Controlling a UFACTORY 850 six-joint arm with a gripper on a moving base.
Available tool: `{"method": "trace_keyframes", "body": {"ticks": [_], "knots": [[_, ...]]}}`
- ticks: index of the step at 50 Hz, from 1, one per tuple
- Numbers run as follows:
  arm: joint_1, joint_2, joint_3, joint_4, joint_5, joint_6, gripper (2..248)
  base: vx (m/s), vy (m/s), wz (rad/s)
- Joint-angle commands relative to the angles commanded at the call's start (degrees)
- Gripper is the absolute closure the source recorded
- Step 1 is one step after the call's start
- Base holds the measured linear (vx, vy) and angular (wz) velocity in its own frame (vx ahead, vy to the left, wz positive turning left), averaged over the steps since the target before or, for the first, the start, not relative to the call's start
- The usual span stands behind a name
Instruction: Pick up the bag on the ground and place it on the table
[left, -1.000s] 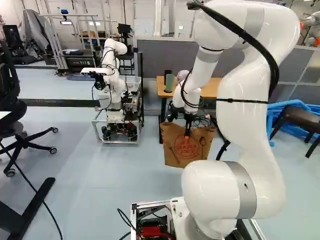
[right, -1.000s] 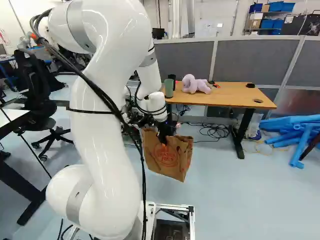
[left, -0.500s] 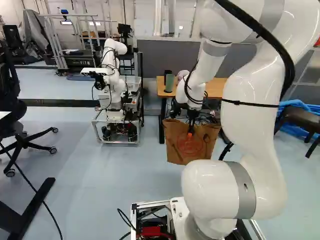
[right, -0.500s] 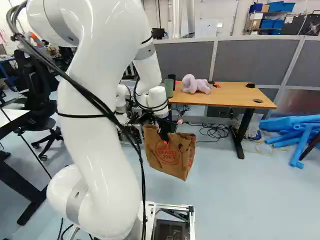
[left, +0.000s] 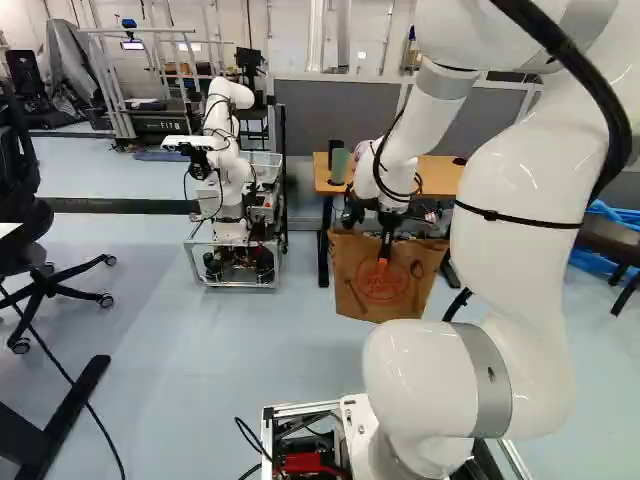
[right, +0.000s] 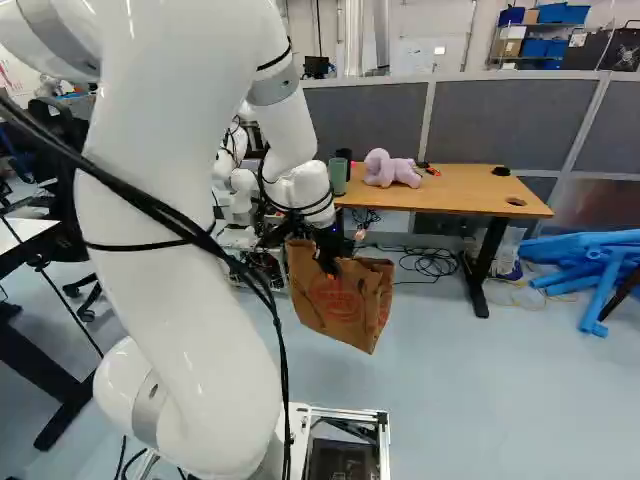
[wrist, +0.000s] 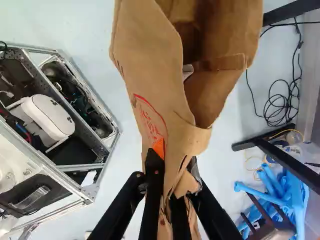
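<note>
Presently listed, with the bench (right: 465, 192) as landmark:

Item, one brown paper bag (right: 338, 308), red print on its face. Place: on the near side of the bench, by the cup end, lower than its top. Hangs aslant, mouth open, apparently off the floor.

Item, one black pincer (wrist: 170, 167), orange-padded. State: closed on the bag, one paper side pinched between its two fingers.

Item, one green cup (right: 337, 177). Place: standing on the bench, at the end nearer the bag.

Item, one lilac plush toy (right: 390, 168). Place: lying on the bench, beside the cup.

Item, black cables (right: 430, 262). Place: floor under the bench.

Step in hand, as judged: lift under way, placing not yet done. Next move calls for height, bag bottom above the bench edge, then a carry over the top and a lowering beyond the toy, lest it or the cup be knocked.
</note>
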Motion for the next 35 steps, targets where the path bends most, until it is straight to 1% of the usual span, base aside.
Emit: {"method": "trace_keyframes", "body": {"ticks": [13, 35], "knots": [[-0.2, 3.4, 1.1, 0.0, 0.0, 0.0, 229, 0.000, 0.000, 0.000], [-2.0, 7.5, 1.1, 0.0, 0.0, 0.0, 229, 0.000, 0.000, 0.000]]}}
